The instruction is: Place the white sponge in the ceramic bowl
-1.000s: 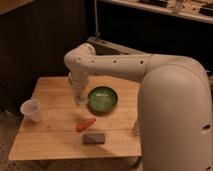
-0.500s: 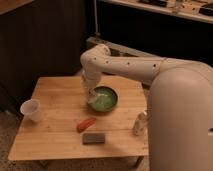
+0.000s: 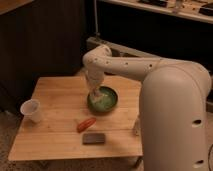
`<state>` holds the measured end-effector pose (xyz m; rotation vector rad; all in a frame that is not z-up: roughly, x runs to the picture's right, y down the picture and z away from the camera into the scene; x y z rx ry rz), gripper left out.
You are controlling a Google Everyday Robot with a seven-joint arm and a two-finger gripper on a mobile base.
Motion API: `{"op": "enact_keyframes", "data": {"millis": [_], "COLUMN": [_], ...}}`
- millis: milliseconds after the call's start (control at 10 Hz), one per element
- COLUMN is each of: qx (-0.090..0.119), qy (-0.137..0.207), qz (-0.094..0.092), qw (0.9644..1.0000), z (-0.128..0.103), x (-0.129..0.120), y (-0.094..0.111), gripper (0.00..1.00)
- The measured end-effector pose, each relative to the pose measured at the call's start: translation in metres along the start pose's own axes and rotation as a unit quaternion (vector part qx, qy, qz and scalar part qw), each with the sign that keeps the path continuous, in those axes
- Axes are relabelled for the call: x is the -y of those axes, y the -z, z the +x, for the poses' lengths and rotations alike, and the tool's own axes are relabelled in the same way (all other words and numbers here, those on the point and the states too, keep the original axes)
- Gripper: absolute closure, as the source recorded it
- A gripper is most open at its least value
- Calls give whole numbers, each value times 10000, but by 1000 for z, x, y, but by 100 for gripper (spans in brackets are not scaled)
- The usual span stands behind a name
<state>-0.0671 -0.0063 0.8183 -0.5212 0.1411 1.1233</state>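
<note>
The claw (image 3: 96, 95) hangs high over the green ceramic bowl (image 3: 103, 99) on the wooden tabletop (image 3: 55, 95); whether it is apart or together, I cannot tell; a translucent cup (image 3: 31, 110) stands well left of the bowl.

- No text, label, brand, number or sign can be read anywhere in the camera view.
- The gripper (image 3: 96, 94) hangs at the left rim of the ceramic bowl (image 3: 111, 104), mid-table; no marking shows on either.
- The arm's white shell (image 3: 172, 107) on the right bears only dark dots, no lettering.
- The translucent cup (image 3: 31, 110) near the table's left edge is unmarked.
</note>
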Motion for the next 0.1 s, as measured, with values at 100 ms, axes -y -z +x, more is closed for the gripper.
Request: {"op": "enact_keyframes", "data": {"millis": [100], "qx": [123], "qy": [5], "qz": [-89], "qw": [9999], "z": [4], "x": [4], "y": [-2], "gripper": [61]}}
